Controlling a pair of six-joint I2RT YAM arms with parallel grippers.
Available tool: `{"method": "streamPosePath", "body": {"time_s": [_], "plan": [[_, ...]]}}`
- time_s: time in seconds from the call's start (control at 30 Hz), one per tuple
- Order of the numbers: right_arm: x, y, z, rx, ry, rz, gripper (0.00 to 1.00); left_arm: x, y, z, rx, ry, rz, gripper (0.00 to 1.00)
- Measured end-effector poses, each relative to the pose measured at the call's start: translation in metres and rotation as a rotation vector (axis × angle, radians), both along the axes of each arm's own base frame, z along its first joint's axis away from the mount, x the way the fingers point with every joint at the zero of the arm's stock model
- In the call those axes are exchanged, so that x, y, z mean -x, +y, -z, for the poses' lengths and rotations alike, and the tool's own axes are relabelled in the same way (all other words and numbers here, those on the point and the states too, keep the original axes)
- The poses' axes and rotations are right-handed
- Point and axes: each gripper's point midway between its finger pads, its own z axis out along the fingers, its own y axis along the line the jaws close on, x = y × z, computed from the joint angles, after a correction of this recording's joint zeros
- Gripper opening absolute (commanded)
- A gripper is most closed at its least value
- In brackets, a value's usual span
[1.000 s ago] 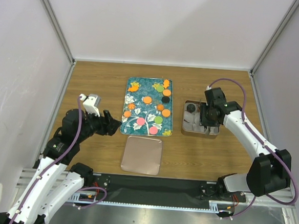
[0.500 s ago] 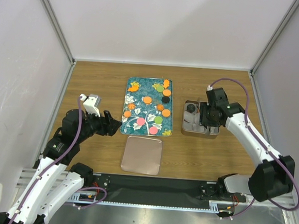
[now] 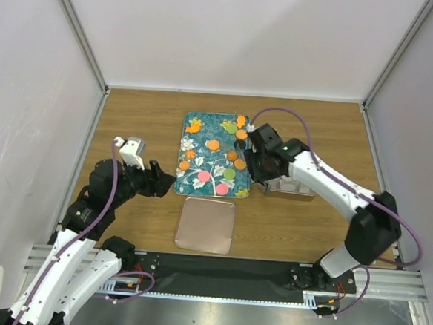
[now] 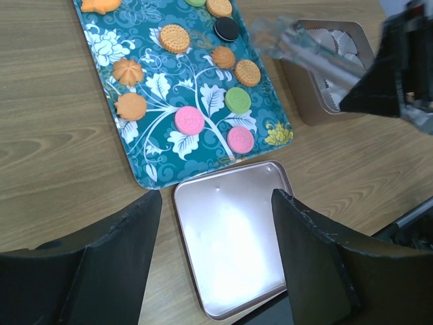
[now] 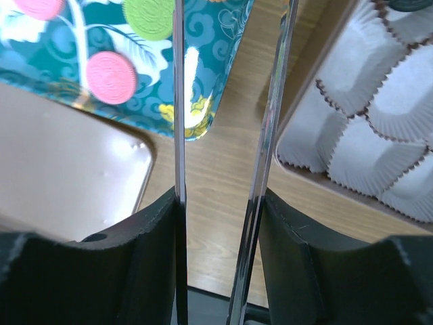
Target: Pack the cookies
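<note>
Right arm: I see it stretched leftward, the right gripper (image 5: 230, 81) over the bare wood between the tray (image 4: 135, 40) and the tin (image 4: 318, 101), blades parted, empty.
Left arm: folded. The left gripper (image 4: 215, 203) gapes empty by the tray's near left corner.
The cookies (image 4: 189, 120) lie on the tray.

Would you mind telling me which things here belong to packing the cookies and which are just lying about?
Belong to the job:
- cookies, on the tray
- tin lined with paper cups
- right tool, open, near the tray's edge

Lying about for now:
- lid, flat beside the tray
- left tool, open, holding nothing
</note>
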Motion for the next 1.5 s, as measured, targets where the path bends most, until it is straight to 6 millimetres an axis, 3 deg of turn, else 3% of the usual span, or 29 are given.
{"method": "streamPosePath", "body": {"time_s": [0.2, 0.63, 0.83, 1.17, 1.5], "plan": [[-0.014, 0.011, 0.027, 0.056, 0.056, -0.025, 0.51, 0.000, 0.001, 0.000, -0.005, -0.003, -0.008, 0.73], [-0.027, 0.025, 0.028, 0.048, 0.042, -0.062, 0.51, -0.001, 0.002, 0.001, -0.009, 0.001, -0.012, 0.73], [-0.023, 0.030, 0.040, 0.073, 0.064, -0.083, 0.51, -0.001, 0.001, 0.003, -0.011, 0.008, -0.011, 0.73], [-0.021, 0.036, 0.041, 0.087, 0.056, -0.101, 0.46, -0.001, 0.001, 0.003, -0.011, 0.008, -0.011, 0.73], [-0.020, 0.037, 0.049, 0.106, 0.073, -0.112, 0.47, 0.000, 0.001, 0.002, -0.012, 0.006, -0.007, 0.73]]}}
